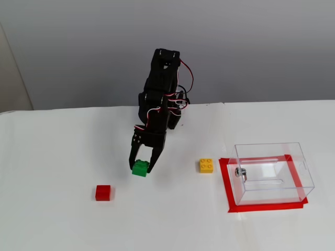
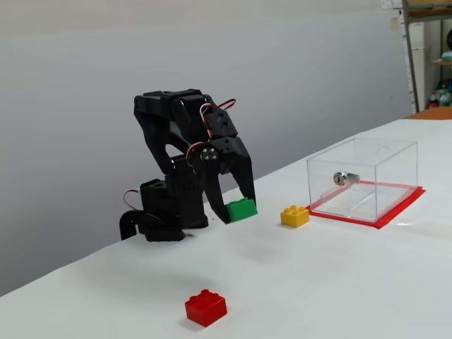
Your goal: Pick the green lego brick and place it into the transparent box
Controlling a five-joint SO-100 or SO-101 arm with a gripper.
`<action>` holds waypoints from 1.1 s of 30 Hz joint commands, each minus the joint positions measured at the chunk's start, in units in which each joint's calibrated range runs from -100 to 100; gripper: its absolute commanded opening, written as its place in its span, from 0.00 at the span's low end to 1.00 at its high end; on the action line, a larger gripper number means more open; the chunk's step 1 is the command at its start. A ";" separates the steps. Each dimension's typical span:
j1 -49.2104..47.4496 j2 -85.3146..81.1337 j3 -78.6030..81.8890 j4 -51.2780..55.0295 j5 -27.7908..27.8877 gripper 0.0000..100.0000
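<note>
The green lego brick (image 1: 140,168) (image 2: 241,210) sits between the fingers of my black gripper (image 1: 141,168) (image 2: 240,211). The gripper points down and is shut on the brick. In a fixed view (image 2: 241,210) the brick hangs a little above the white table. The transparent box (image 1: 268,148) (image 2: 361,150) stands to the right, well apart from the gripper. It holds no brick. A small metal fitting (image 1: 241,172) (image 2: 344,178) sits on its left wall.
A yellow brick (image 1: 206,165) (image 2: 294,216) lies between the gripper and the box. A red brick (image 1: 103,192) (image 2: 205,308) lies near the front left. Red tape (image 1: 261,207) (image 2: 395,212) frames the box's base. The arm's base (image 2: 159,212) stands behind the gripper.
</note>
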 commanded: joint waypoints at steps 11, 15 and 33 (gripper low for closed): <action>-8.39 -18.93 -4.30 7.02 0.20 0.09; -14.16 -21.73 -7.55 7.02 0.15 0.09; -42.33 -10.87 -19.85 6.94 0.09 0.09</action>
